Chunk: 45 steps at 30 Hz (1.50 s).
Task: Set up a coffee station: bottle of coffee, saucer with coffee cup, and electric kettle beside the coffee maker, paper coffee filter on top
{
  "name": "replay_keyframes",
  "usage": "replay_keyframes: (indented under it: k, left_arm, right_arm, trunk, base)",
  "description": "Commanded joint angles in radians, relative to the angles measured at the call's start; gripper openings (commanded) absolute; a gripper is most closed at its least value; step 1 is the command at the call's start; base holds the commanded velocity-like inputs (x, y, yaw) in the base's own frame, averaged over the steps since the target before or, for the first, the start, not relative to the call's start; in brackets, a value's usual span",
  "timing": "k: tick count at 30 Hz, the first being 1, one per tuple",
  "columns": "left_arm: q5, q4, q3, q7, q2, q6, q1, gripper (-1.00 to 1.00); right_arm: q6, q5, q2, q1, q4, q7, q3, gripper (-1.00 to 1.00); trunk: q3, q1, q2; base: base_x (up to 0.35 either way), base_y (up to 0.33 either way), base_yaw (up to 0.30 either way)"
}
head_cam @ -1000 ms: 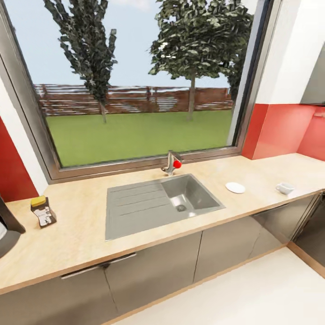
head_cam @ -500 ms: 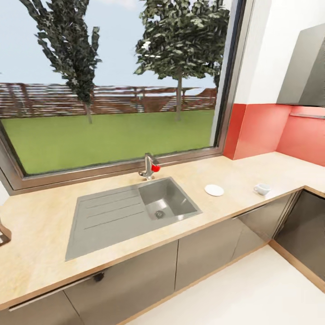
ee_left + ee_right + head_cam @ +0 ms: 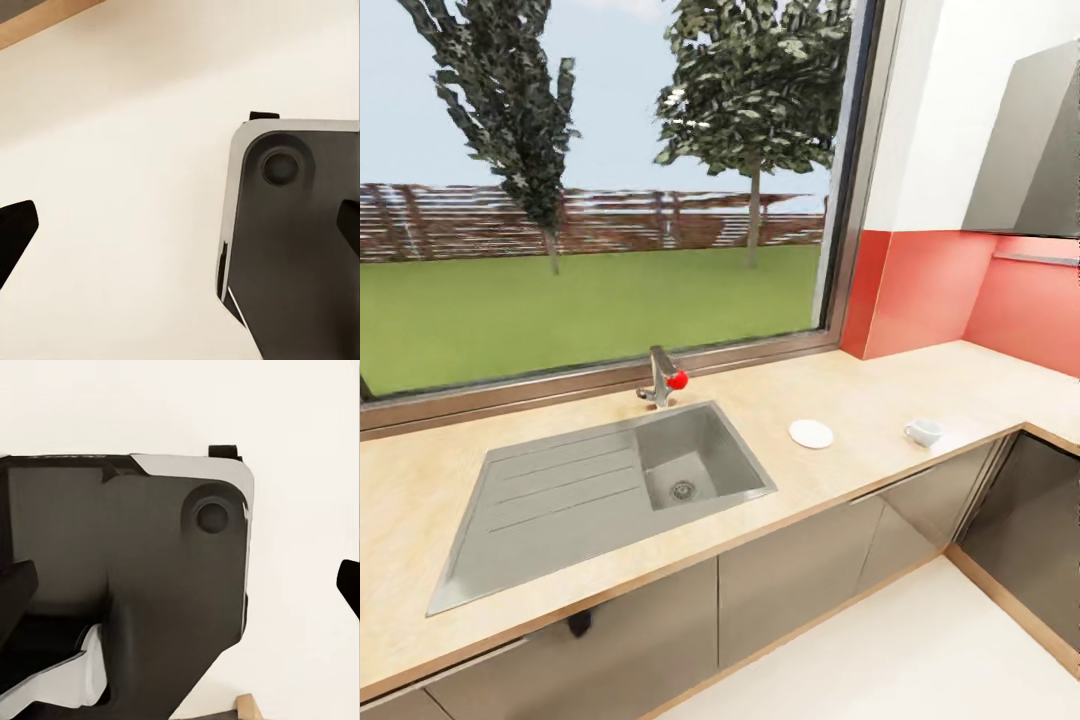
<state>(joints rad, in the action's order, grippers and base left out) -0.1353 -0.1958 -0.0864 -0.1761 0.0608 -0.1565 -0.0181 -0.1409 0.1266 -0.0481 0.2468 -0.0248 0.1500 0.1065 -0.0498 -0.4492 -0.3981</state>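
**A:** What lies on the worktop?

**B:** A long pale wooden worktop point(image 3: 880, 395) runs beneath a wide window point(image 3: 600, 180) looking onto grass, trees and a fence. A grey steel sink point(image 3: 610, 480) is set into it, drainboard to the left, basin to the right. A tap with a red knob point(image 3: 663, 378) stands at the sink's back edge, near the window sill.

**A:** And the task's things?

**B:** A white saucer point(image 3: 811, 433) lies flat to the right of the sink, towards the worktop's front edge. A white coffee cup point(image 3: 924, 432) stands further right, close to the front edge, near the corner where the worktop turns. The two are apart, with bare wood between them.

**A:** Anything around them?

**B:** A red wall panel point(image 3: 930, 290) rises behind, and a grey hood point(image 3: 1030, 150) hangs above the corner. Dark cabinet fronts point(image 3: 790, 580) sit under the worktop, over a pale floor point(image 3: 920, 660).

**A:** The grippers?

**B:** In each wrist view, the left gripper point(image 3: 180, 229) and right gripper point(image 3: 180, 589) show dark fingertips spread wide, holding nothing, above the pale floor and the robot's dark base point(image 3: 300, 247).
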Motion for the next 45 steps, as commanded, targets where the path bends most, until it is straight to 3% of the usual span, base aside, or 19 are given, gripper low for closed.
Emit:
replay_keyframes:
  k: [1, 14, 45]
  left_arm:
    - [-0.010, -0.002, -0.009, -0.005, 0.001, -0.001, 0.000, 1.00]
    - [-0.013, -0.002, -0.008, -0.005, 0.001, 0.000, 0.000, 1.00]
    - [-0.014, -0.002, -0.006, -0.005, 0.001, -0.001, 0.000, 1.00]
  right_arm:
    - [-0.002, 0.011, -0.001, 0.000, -0.002, 0.003, 0.008, 1.00]
    - [0.036, 0.013, -0.003, 0.000, -0.004, 0.002, 0.007, 1.00]
    - [0.037, 0.013, -0.003, 0.000, -0.004, 0.001, 0.007, 1.00]
  trunk:
    - [-0.002, -0.001, -0.002]
    - [-0.002, -0.001, -0.002]
    - [-0.002, -0.001, -0.002]
  base:
    - [0.129, -0.299, 0.000]
    - [0.084, -0.305, 0.019]
    - [0.018, -0.311, 0.274]
